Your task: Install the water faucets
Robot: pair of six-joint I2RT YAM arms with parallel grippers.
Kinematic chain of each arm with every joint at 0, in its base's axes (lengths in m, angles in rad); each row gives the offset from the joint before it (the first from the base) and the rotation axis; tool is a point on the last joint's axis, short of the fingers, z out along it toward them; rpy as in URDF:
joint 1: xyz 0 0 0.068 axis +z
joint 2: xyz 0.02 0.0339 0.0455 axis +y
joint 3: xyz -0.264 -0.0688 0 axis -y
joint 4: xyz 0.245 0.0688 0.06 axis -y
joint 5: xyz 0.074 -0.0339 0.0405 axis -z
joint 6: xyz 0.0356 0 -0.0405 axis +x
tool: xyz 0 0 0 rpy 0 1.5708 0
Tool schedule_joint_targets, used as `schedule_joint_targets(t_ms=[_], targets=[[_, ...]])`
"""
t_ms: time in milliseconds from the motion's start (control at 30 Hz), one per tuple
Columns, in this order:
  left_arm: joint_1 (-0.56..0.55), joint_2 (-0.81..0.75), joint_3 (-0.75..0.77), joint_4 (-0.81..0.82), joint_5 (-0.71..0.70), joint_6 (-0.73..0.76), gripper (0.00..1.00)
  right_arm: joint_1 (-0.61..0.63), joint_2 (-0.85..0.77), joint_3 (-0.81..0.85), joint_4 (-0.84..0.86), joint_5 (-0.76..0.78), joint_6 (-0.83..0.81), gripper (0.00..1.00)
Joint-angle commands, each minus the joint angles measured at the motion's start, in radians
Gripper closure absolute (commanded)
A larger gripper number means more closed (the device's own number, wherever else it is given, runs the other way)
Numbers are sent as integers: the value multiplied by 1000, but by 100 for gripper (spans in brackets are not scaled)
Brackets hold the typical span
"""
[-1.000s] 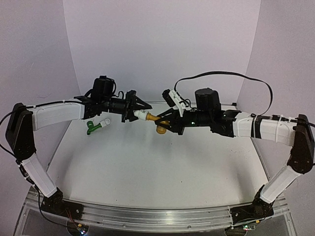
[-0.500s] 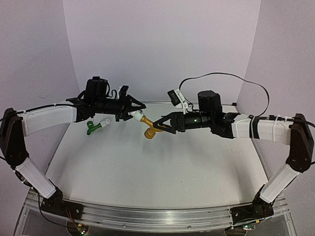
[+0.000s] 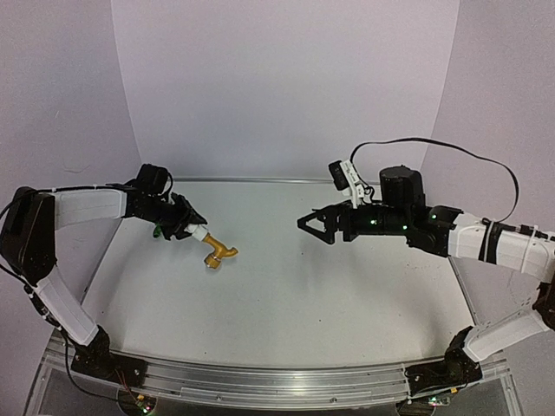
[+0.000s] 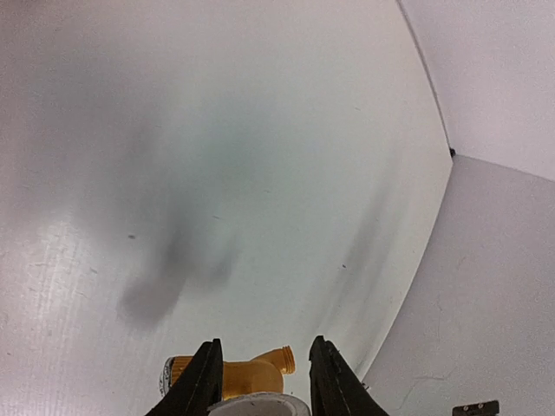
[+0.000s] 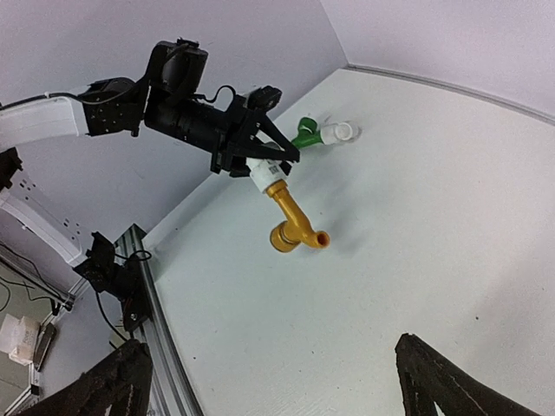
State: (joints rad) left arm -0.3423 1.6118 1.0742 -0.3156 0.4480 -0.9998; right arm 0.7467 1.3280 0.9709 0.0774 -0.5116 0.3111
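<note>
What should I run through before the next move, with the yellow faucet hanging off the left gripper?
1. Left gripper shut on the white fitting: ok.
2. Yellow faucet joined to that fitting's end: ok; how fully it is seated: cannot tell.
3. Right gripper open and well apart from the yellow faucet: ok.
4. Yellow faucet lifted off the table: cannot tell.
5. Green faucet lying on the table behind the left gripper, apart from it: ok.
</note>
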Motion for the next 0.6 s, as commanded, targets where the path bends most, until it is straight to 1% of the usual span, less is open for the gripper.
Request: schedule_joint_targets(t_ms=[0, 33, 67, 167, 233, 267, 300, 333, 400, 433, 500, 567], targets=[[78, 51, -62, 65, 143, -77, 93, 0, -75, -34, -52, 65, -24, 2], [92, 48, -76, 72, 138, -86, 88, 0, -87, -43, -52, 70, -23, 2], [103, 38, -89, 78, 121, -88, 81, 0, -100, -53, -53, 75, -23, 2], [134, -9, -122, 77, 56, -67, 53, 0, -136, -78, -57, 101, -19, 2], [163, -57, -141, 66, 15, -54, 29, 0, -161, -85, -68, 141, -14, 2], [176, -84, -146, 55, -12, -42, 19, 0, -173, -85, -75, 167, -5, 2], [186, -117, -145, 33, -50, -25, 11, 0, -188, -82, -88, 213, 17, 2], [194, -141, -135, 0, -84, -8, 7, 0, -198, -76, -119, 280, 47, 2], [202, -192, -103, -81, -178, 33, 2, 0, -226, -62, -160, 424, 108, 2], [204, -218, -77, -127, -232, 56, 2, 0, -243, -48, -189, 487, 119, 2], [205, -296, -39, -171, -331, 100, 2, 0, -285, -20, -235, 551, 93, 2], [204, -379, -14, -177, -377, 139, 2, 0, -342, -19, -243, 611, 84, 2]])
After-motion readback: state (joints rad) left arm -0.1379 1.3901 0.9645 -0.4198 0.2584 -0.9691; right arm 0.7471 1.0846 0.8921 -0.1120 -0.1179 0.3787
